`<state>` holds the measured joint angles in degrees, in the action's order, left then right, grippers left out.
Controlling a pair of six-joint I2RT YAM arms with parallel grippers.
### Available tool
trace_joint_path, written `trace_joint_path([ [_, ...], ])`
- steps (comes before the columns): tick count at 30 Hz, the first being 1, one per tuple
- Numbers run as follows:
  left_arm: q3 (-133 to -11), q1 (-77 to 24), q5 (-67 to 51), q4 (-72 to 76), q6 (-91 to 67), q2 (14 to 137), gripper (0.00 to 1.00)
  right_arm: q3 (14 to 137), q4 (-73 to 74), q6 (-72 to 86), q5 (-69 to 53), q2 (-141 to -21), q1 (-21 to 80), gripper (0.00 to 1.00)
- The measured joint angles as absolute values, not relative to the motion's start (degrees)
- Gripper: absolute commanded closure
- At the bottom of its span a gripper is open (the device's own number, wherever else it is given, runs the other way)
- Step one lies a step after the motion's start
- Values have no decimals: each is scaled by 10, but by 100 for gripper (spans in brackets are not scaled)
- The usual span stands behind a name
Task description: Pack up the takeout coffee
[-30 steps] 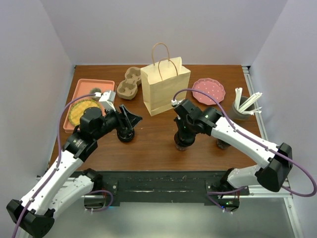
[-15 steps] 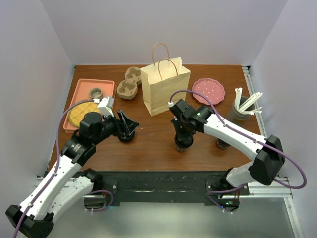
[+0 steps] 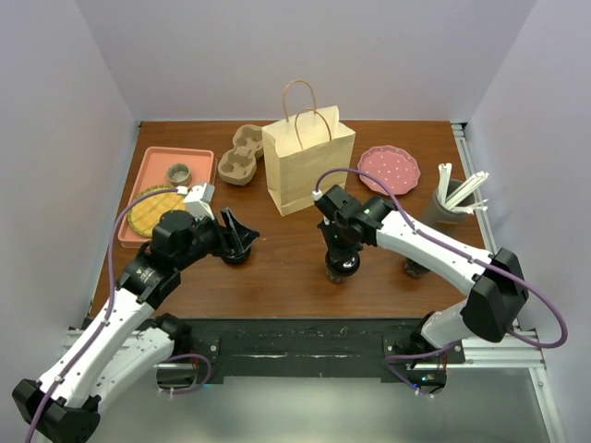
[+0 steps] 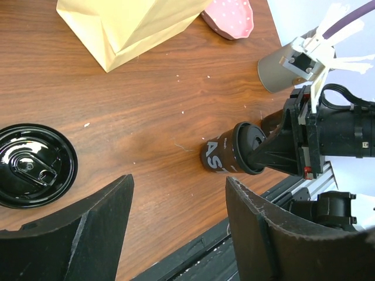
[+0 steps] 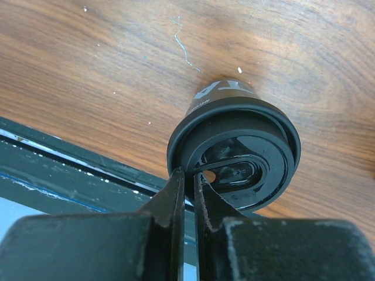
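Right wrist view: the right gripper (image 5: 188, 175) pinches the lid rim of the middle coffee cup (image 5: 234, 111), fingers almost together.
The top external view shows that cup upright on the wooden table (image 3: 282, 277), near the front edge and in front of the brown paper bag (image 3: 309, 171); the left gripper (image 4: 179, 181) is spread wide and holds nothing; the left coffee cup (image 4: 35, 165) stands just off one of its fingers, not between them, lid up; the third coffee cup (image 3: 416, 269) stands further right, partly hidden behind the right arm; the tan cup carrier (image 3: 238, 157) lies at the back, between the bag and the pink tray (image 3: 157, 159); no cup sits in the carrier.
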<state>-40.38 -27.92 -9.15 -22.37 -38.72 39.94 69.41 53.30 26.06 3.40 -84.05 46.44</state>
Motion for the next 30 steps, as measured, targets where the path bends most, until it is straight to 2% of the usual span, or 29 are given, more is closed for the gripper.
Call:
trace_joint_path([
  [6, -404, -279, -91, -223, -383, 413, 31, 708, 540, 276, 28, -845, 464, 69],
  [12, -404, -279, -93, -219, -378, 450, 32, 755, 558, 292, 24, -846, 464, 68],
  [17, -405, -289, -104, -205, -377, 503, 33, 760, 565, 309, 34, -832, 455, 59],
  [24, -437, -402, -107, -143, -389, 623, 34, 711, 557, 302, 36, -745, 333, 47],
  [30, -457, -437, -130, -61, -411, 721, 34, 660, 531, 273, -32, -740, 276, 40],
])
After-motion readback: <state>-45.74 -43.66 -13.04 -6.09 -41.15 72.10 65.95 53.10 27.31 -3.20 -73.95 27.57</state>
